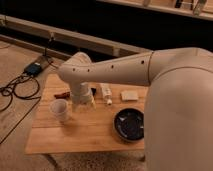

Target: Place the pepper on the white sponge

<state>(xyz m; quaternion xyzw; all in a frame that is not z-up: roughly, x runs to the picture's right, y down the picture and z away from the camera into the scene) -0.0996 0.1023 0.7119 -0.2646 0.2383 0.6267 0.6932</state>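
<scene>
Tool (83,104) over table (90,136), jaws apart, pepper (62,94) just beside

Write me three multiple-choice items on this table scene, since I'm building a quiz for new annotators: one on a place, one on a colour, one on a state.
1. Where is the white sponge?
A. on the floor
B. on the table, just picture-right of the white bottle
C. on top of the arm

2. What colour is the bowl?
A. white
B. red
C. black

3. How is the pepper now?
A. lying on the table behind the white cup
B. on the sponge
C. inside the cup

Answers:
1 B, it lies flat on the wood beside the bottle.
2 C, it is dark all over.
3 A, it rests on the wood, apart from the gripper, which hangs well above the table between cup and bottle.
</scene>
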